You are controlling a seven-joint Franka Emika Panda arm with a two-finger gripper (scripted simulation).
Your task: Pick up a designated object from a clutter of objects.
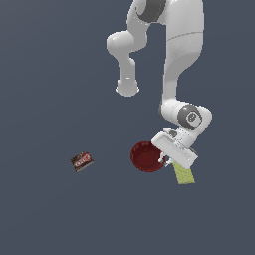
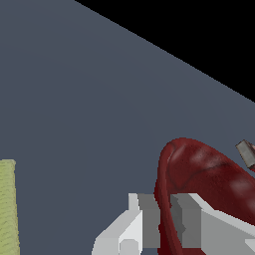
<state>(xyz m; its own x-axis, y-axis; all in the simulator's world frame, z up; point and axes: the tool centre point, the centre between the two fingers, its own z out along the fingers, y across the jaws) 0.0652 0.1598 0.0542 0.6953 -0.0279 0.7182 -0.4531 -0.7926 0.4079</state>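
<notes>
The designated object is a dark red round bowl, the largest of the clutter of objects, lying just to the exterior view's left of the arm's hand. My gripper comes down on the bowl's rim at the exterior view's right. In the wrist view the bowl fills the corner, and its rim runs between the two grey fingers. Both pads press against the rim from either side, so the gripper is shut on it. Whether the bowl is off the floor cannot be told.
A yellow-green flat packet lies partly under the hand, right beside the bowl; its edge shows in the wrist view. A small brown-red box lies well off to the exterior view's left. The arm's base stands behind.
</notes>
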